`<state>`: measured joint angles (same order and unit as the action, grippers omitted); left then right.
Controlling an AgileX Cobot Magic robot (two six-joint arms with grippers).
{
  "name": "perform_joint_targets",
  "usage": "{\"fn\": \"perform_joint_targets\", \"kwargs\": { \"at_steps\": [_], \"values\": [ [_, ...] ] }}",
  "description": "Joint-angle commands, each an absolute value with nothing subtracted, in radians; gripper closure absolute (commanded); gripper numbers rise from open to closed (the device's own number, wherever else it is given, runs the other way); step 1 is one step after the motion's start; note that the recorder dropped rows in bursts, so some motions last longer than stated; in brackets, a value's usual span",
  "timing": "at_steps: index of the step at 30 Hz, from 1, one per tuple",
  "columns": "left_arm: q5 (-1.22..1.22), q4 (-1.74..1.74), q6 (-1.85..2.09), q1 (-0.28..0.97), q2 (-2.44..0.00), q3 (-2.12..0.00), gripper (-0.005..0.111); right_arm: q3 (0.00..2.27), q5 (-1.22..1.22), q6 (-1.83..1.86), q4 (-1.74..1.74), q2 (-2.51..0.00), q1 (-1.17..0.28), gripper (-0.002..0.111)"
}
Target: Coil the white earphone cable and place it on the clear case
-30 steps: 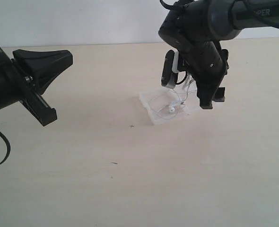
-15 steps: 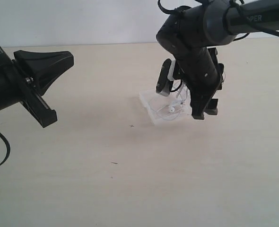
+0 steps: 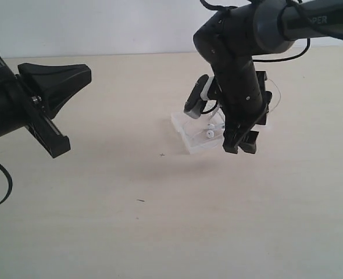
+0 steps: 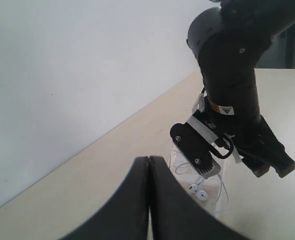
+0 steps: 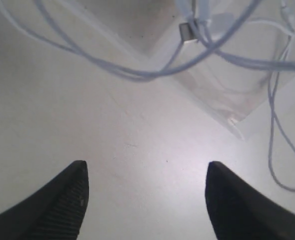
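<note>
Right gripper (image 3: 241,144) hangs over table (image 3: 160,221) just beside clear case (image 3: 179,124), fingers (image 5: 70,200) spread, nothing between them. Left gripper (image 4: 148,200) clamped together, empty, well apart. White earphone cable (image 3: 210,133) lies loosely looped on case; one loop seems to spill off its edge.

- the white earphone cable (image 3: 210,133) lay in loose, tangled loops on top of the case, its two small earbuds side by side; one thin strand ran out past the case's edge.
- the clear case (image 3: 181,129) lay flat, transparent, beneath the cable.
</note>
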<state>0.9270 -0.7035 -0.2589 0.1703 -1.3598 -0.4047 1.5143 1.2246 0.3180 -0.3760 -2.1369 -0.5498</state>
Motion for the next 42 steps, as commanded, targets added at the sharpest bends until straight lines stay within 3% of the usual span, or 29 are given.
{"fn": "perform_joint_targets", "kwargs": {
  "at_steps": [1,8,21,25,33,42],
  "values": [
    [0.938,-0.702,-0.269,0.169,-1.362,-0.399,0.107,1.511,1.221,0.327,-0.311,-2.081,-0.545,0.045],
    [0.923,-0.702,-0.270,0.169,-1.362,-0.399,0.107,1.486,1.221,0.328,-0.227,-2.070,-0.545,0.048],
    [0.923,-0.702,-0.270,0.169,-1.362,-0.399,0.107,1.482,1.221,0.265,-0.168,-1.918,-0.532,0.092],
    [0.923,-0.702,-0.270,0.169,-1.362,-0.399,0.107,1.448,1.073,0.177,-0.143,-1.810,-0.521,0.107],
    [0.923,-0.704,-0.332,0.169,-1.331,-0.399,0.107,1.079,0.680,0.044,-0.125,-1.499,-0.521,0.108],
    [0.922,-0.601,-0.400,0.169,-1.019,-0.184,0.107,0.687,0.390,-0.049,-0.019,-1.055,-0.524,0.108]
  ]
}}
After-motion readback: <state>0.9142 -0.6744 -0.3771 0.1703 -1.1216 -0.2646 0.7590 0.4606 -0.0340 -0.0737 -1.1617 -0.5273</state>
